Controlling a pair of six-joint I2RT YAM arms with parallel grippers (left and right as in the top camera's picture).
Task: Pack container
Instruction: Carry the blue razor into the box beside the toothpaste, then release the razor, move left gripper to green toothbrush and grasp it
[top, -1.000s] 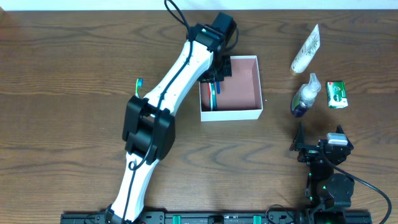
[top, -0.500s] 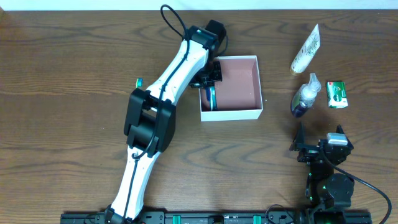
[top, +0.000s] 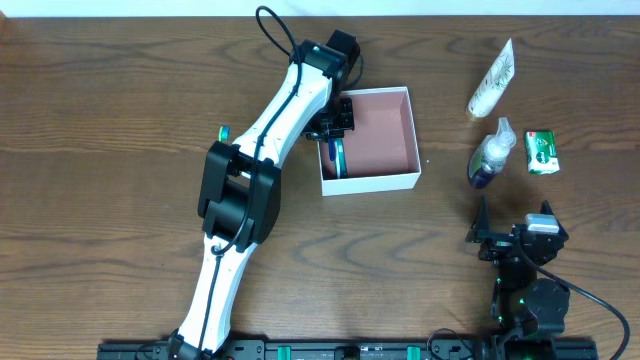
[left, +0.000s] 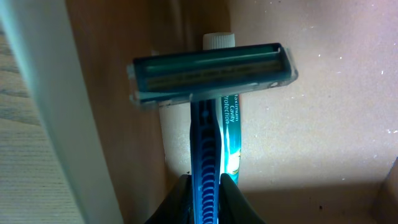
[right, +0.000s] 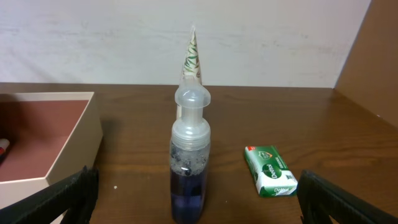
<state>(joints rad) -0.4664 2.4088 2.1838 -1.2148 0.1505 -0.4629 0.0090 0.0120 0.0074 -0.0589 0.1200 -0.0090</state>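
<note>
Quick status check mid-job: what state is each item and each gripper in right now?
Left gripper: opening, letting go of the razor's handle, over the box.
Right gripper: open, empty.
Razor: being let go in the box, by the toothpaste.
Toothpaste: lying in the box along one wall, cap on.
Box: open, mostly unfilled.
Bottle: upright, capped, outside the box.
White tube: outside the box.
Soap: wrapped, lying flat, outside the box.

The work surface is a dark brown wooden table (top: 100, 120) with pronounced grain, lit evenly, with only soft shadows. A plain white wall (right: 280, 37) with a slightly rough finish stands behind the far edge. A flat brown panel (right: 379, 56) rises at the right side, beside the wall.
</note>
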